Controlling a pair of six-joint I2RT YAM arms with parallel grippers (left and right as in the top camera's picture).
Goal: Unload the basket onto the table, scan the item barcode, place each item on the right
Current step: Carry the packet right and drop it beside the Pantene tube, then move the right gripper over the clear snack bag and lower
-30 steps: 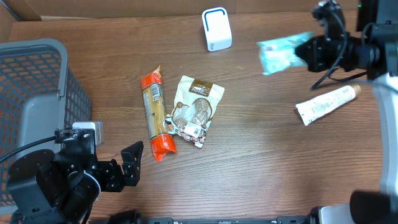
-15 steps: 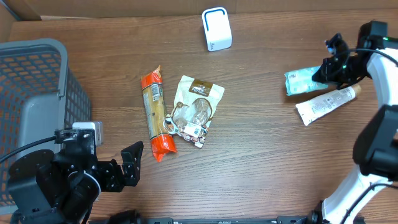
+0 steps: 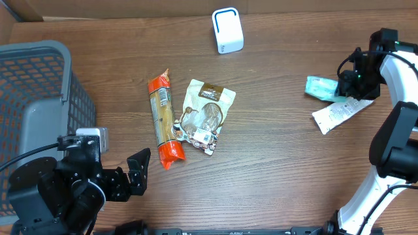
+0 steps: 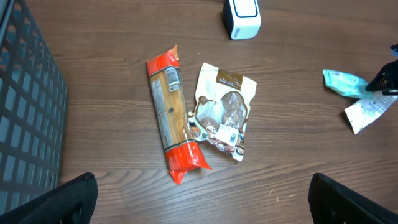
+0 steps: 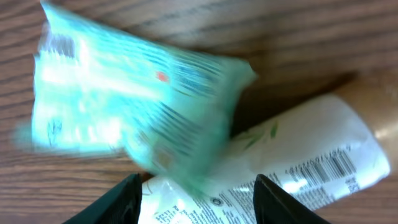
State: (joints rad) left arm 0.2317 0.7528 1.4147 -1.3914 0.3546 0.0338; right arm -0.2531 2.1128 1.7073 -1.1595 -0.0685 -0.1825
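Partly blurred teal packet (image 5: 124, 93) overlaps white tube (image 5: 311, 168), tube cropped below.

No words read clearly; barcodes show on the white tube (image 5: 329, 165) and, seemingly, the teal packet (image 5: 124, 93).

In the right wrist view the teal packet (image 5: 130, 106) is showing blurred and is covering part of the white tube (image 5: 298, 168), which is running off the bottom edge. Overhead, the basket (image 3: 39, 85) is running past the left edge.
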